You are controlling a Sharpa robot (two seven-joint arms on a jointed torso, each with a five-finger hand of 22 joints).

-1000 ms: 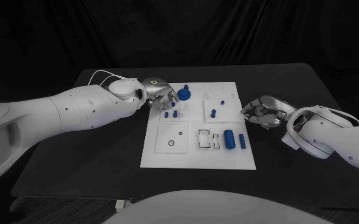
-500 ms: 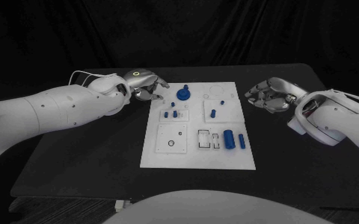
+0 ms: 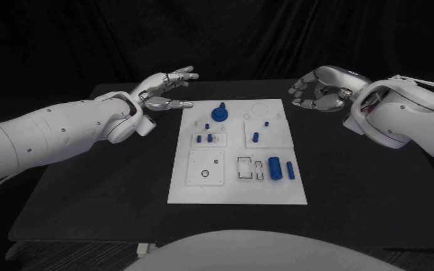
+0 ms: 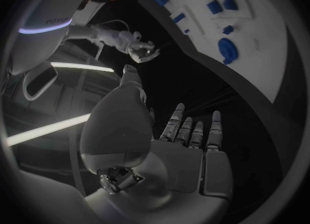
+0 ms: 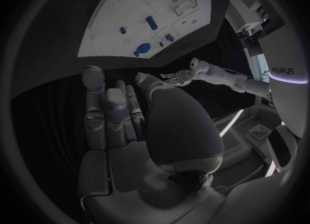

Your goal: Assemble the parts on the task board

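Observation:
The white task board (image 3: 237,186) lies in the middle of the black table. On it stand a blue knob (image 3: 220,113) and five blue pegs (image 3: 204,138). A thick blue cylinder (image 3: 276,168) and a thinner one (image 3: 290,170) lie near its right edge. My left hand (image 3: 165,90) hovers off the board's far left corner with fingers spread and nothing in it. My right hand (image 3: 318,93) hangs beyond the far right corner, fingers loosely bent, holding nothing. The right wrist view looks over my right hand (image 5: 123,120) to the board (image 5: 123,14) beyond its fingertips.
A black curtain closes off the back of the table. Bare black tabletop (image 3: 108,177) runs along both sides of the board. Open slots (image 3: 246,167) and a small ring (image 3: 206,173) mark the board's near half.
Both hands have risen and pulled back from the board toward the table's far side. The left hand left the peg area and spread its fingers.

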